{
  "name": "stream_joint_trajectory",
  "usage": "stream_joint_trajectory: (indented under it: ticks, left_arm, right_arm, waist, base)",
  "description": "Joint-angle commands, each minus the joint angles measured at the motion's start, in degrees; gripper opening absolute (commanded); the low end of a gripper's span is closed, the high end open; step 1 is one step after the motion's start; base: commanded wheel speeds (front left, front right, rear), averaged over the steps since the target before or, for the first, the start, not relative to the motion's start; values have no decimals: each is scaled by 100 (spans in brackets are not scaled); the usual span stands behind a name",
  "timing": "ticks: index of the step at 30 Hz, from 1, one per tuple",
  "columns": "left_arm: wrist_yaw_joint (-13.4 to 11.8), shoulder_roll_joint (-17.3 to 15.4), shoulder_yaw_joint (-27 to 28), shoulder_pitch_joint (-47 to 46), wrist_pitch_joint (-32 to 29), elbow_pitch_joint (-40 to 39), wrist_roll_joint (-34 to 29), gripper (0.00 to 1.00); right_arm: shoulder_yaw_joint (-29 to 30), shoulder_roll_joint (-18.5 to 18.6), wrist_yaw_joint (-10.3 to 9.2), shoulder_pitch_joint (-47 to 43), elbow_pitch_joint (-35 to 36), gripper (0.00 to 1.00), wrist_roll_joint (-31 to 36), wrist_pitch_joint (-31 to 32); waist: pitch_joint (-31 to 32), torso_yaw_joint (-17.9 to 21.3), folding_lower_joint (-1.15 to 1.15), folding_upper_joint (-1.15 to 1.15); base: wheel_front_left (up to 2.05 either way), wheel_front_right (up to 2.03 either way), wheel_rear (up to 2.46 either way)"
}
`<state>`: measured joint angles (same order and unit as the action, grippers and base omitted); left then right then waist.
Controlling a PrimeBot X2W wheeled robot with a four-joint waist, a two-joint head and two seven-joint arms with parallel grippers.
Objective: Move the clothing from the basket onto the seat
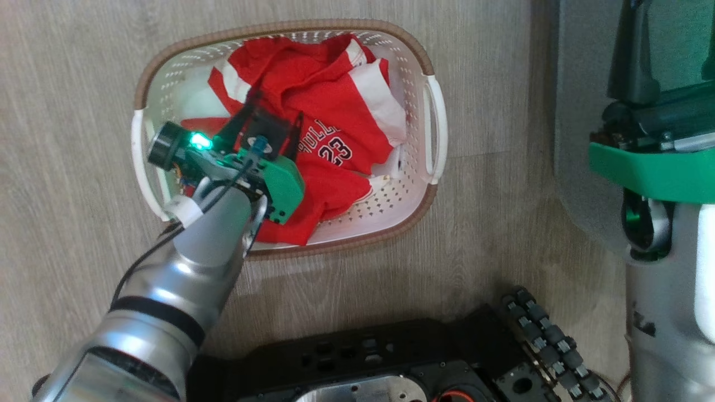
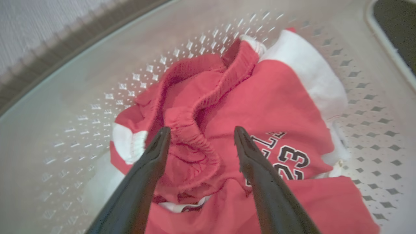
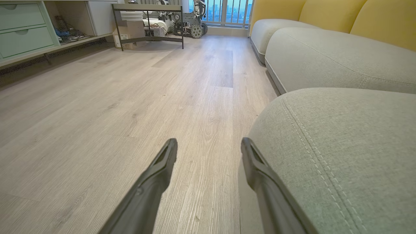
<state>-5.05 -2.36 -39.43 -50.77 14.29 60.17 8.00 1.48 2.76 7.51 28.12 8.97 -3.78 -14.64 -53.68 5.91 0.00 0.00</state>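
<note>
The cream basket (image 1: 437,126) stands on the wooden floor, with the red and white clothing (image 1: 341,95) crumpled inside it. A jersey lettered "23" (image 1: 335,151) lies on top. My left gripper (image 1: 278,111) reaches down into the basket, open, its fingers straddling a gathered red elastic waistband (image 2: 191,130) without closing on it. In the left wrist view the left gripper (image 2: 201,131) hangs just above the clothing (image 2: 276,107), inside the basket's wall (image 2: 97,81). My right gripper (image 3: 208,143) is open and empty, hovering over the floor beside the grey-green seat (image 3: 341,156). The seat's edge (image 1: 581,84) lies right of the basket.
My black base (image 1: 391,363) and a roller wheel (image 1: 544,335) lie just in front of the basket. My right forearm (image 1: 665,312) stands at the right. More sofa cushions (image 3: 325,55) with yellow backs line the right; green drawers (image 3: 22,29) and a metal-frame table (image 3: 148,22) stand farther off.
</note>
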Motion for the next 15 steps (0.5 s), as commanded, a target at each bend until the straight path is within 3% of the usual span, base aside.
stream_joint_trajectory:
  ticks: [1,6,7,8,9,11,13,15]
  left_arm:
    - [-98,-71,161,25,71,48,59,100]
    - [-163,-86,224,-119,71,329,94,100]
    - [-172,-83,225,-141,71,372,101,96]
    - [-182,-81,224,-162,71,409,107,82]
    - [-192,-78,220,-180,71,440,113,56]
    - [-209,-73,214,-206,71,488,127,35]
    - [-219,-70,216,-221,71,532,151,0]
    - [-232,-67,221,-217,71,561,176,0]
  right_arm:
    - [-128,11,-2,-69,229,100,-71,-36]
    - [-179,11,-2,-78,255,100,-155,-36]
    - [-185,11,-2,-85,254,100,-170,-36]
    - [-190,11,-2,-89,251,100,-182,-36]
    - [-196,11,-2,-90,244,100,-192,-36]
    - [-211,11,-2,-88,232,100,-218,-36]
    - [-222,11,-2,-80,219,100,-242,-36]
    - [-229,11,-2,-74,202,100,-258,-36]
  waist:
    - [-61,55,0,0]
    - [-126,127,0,0]
    - [-132,139,0,0]
    - [-136,152,0,0]
    - [-138,165,0,0]
    - [-137,196,0,0]
    - [-126,228,0,0]
    - [-100,252,0,0]
  base:
    - [0,0,0]
    - [0,0,0]
    - [0,0,0]
    - [0,0,0]
    - [0,0,0]
    - [0,0,0]
    - [0,0,0]
    - [0,0,0]
